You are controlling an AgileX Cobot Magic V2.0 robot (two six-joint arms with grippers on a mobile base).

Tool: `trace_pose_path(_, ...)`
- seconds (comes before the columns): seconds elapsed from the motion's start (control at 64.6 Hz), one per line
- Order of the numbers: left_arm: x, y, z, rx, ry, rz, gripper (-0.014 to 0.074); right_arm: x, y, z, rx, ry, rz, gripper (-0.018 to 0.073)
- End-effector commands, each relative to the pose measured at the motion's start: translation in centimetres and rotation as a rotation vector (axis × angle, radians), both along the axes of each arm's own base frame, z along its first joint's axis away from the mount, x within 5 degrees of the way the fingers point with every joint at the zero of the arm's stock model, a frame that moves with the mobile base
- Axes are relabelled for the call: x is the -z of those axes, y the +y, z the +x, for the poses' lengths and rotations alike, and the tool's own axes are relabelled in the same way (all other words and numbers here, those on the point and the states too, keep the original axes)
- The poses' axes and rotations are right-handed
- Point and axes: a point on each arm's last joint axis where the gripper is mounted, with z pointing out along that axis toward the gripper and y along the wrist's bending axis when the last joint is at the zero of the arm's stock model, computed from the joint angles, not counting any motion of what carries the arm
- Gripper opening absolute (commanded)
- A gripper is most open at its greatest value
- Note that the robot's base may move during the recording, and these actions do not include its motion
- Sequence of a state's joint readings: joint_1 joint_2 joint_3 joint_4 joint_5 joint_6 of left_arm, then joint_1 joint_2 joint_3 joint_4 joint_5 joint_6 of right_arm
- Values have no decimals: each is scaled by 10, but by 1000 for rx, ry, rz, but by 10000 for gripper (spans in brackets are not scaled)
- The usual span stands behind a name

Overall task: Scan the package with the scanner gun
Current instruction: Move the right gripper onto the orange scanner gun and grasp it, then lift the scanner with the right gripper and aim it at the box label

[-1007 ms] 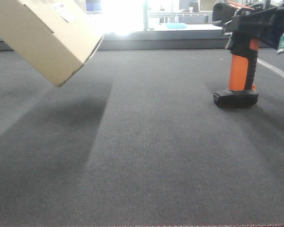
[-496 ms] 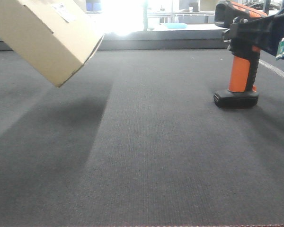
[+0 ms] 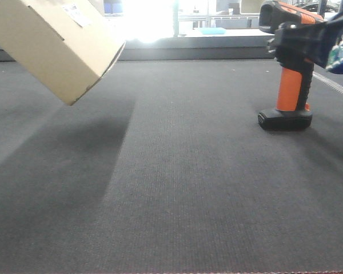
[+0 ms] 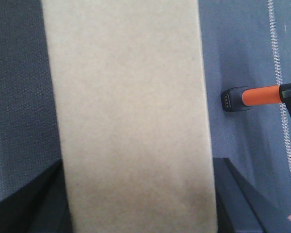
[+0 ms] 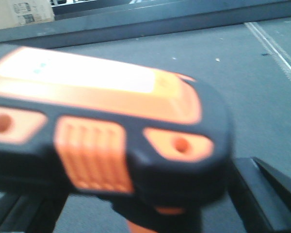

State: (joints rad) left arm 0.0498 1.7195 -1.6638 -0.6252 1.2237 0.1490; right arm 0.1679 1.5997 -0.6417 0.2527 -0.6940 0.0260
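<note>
The package (image 3: 57,45), a plain tan box with a small white sticker (image 3: 74,12), hangs tilted in the air at the upper left. In the left wrist view the package (image 4: 131,116) fills the space between the dark fingers (image 4: 237,194), so my left gripper (image 4: 138,194) is shut on it. The scanner gun (image 3: 290,88) stands on its black foot at the right. My right gripper (image 3: 290,48) sits around its neck just under the head. In the right wrist view the blurred scanner gun (image 5: 111,126) hides the fingertips; the fingers (image 5: 262,194) stand wide, with mat showing beside the stem.
Dark grey mat (image 3: 171,182) covers the table. A white stitched line (image 3: 331,84) runs along its right side, close behind the scanner. A low ledge (image 3: 188,52) bounds the far edge. A distant carton (image 5: 19,12) shows at the top left.
My right gripper has shifted and turned around the scanner's neck, and the scanner's head now shows more of its orange top. The foot stays put. The package has not moved.
</note>
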Motion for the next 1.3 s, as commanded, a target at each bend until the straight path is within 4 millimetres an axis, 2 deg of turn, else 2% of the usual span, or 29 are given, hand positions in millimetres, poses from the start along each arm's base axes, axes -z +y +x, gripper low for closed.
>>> trace_pose_path(0.0, -5, -3, -1, 3, -12, -21, -111, 0, 2, 5, 2, -14, 5, 568)
trace_pose_path(0.155, -5, -3, -1, 3, -12, -21, -111, 7, 0, 8, 31, 10, 25, 568)
trace_pose_path(0.728, -4, -3, -1, 3, -12, -16, -111, -3, 0, 13, 46, -62, 32, 568)
trace_pose_path(0.821, -4, -3, -1, 3, -12, -16, -111, -2, 0, 13, 45, -52, 32, 542)
trace_pose_path(0.929, -4, -3, -1, 3, -12, -16, -111, 1, 0, 14, 43, -35, 31, 437)
trace_pose_path(1.084, -4, -3, -1, 3, -12, -16, -111, 3, 0, 13, 39, -12, 32, 188)
trace_pose_path(1.224, -4, -3, -1, 3, -12, -16, -111, 3, 0, 13, 40, -16, 32, -88)
trace_pose_path(1.285, -4, -3, -1, 3, -12, -16, -111, 2, 0, 13, 42, -22, 32, -166)
